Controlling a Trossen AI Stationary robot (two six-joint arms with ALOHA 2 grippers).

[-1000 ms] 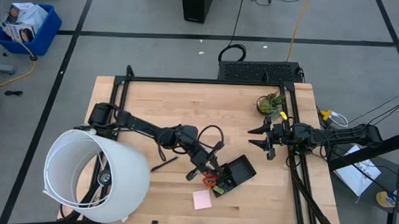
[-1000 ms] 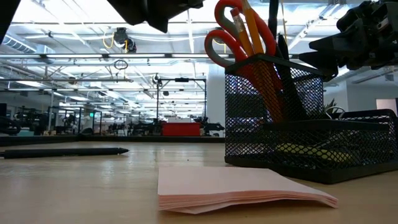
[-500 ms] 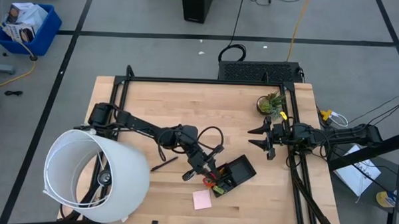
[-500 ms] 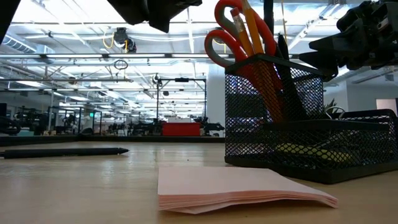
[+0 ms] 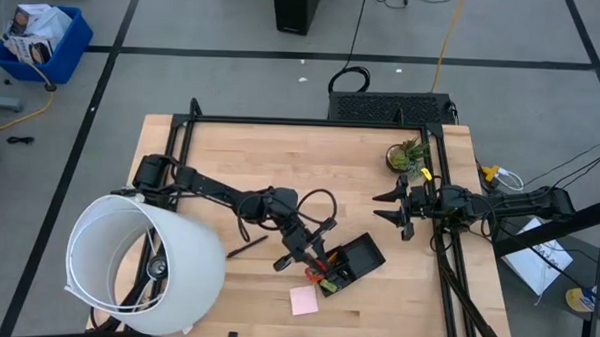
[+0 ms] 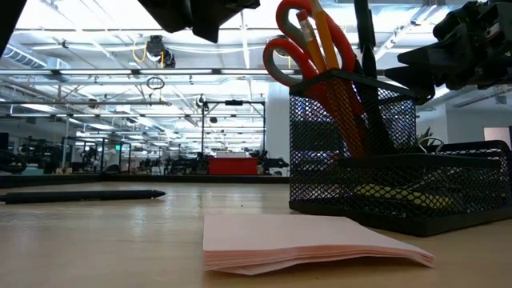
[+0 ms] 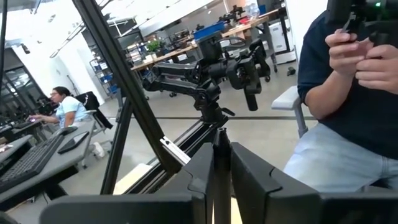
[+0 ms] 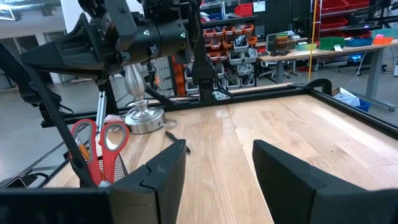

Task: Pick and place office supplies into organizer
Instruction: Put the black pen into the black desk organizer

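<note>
Now — left gripper [image 5: 313, 251] clenched on pen [image 6: 364, 40], probably, over organizer [image 5: 349, 264] | right gripper [image 5: 387, 209] parted, idle.

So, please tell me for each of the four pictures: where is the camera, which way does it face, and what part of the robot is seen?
High view: above, facing down; both arms, organizer, pink pad.
Low view: table height, facing the room; pink pad, scissors.
Left wrist view: on the left arm, facing out; left gripper clamps a pen; a person sits beyond.
Right wrist view: on the right arm, facing across the table; right gripper open.
Shared: scissors appear in low and right wrist views.
</note>
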